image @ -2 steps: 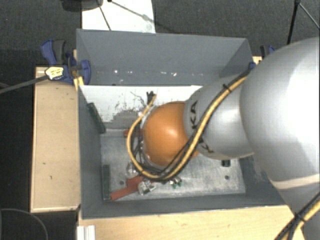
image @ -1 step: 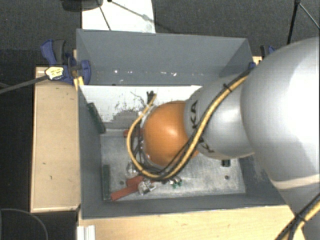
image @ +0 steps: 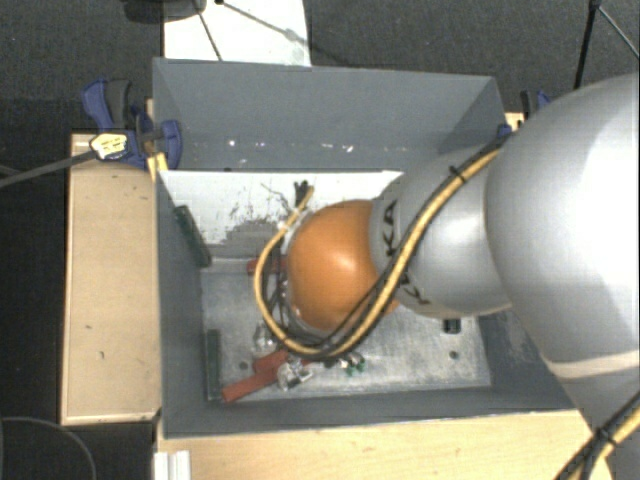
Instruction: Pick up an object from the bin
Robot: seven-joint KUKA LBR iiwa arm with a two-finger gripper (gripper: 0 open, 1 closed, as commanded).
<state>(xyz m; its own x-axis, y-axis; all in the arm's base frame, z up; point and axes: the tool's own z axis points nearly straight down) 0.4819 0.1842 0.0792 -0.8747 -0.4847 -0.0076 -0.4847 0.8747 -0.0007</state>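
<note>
Near edge first: a flat reddish-brown piece (image: 245, 386) is seen lying aslant on the floor of the bin (image: 330, 118), close to the front wall. Its upper end is tucked right under the gripper (image: 288, 371), which is set low over the near-left part of the floor. Whether the claw is apart, together or clamped on anything cannot be told, as it is masked from above.

Just left, a dark strip (image: 212, 358) is stood along the side wall; just right, a small green bit (image: 352, 365) is spotted. Above them the orange cover (image: 330, 263) is looped by cables. Further back, a dark bar (image: 188, 233) is leant on the left wall.

A thin, flat piece is judged awkward. It should be taken across its narrow width and seated fully before closing. The lift is best made straight up, clear of wall and strip.
</note>
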